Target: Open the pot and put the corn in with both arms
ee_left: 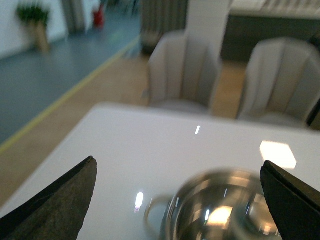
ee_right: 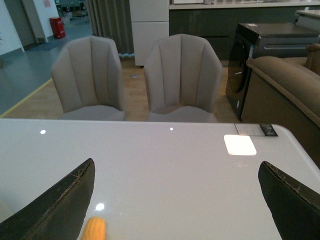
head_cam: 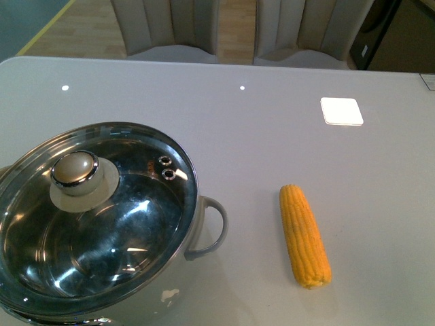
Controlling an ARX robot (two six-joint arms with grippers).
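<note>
Both pairs of jaws gape wide and empty with the lid [head_cam: 102, 231] on the pot [head_cam: 192, 238] and the corn [head_cam: 304, 236] lying near it on the surface [head_cam: 272, 122], so the left jaws must first close on the knob [head_cam: 76, 170].

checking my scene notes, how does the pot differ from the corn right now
The pot is round, shiny steel; the corn is a long, yellow, tapered cob. The pot is far wider than the corn. The pot stands upright, closed by its glass lid; the corn lies flat on its side. Both rest on the white table, apart from each other.
</note>
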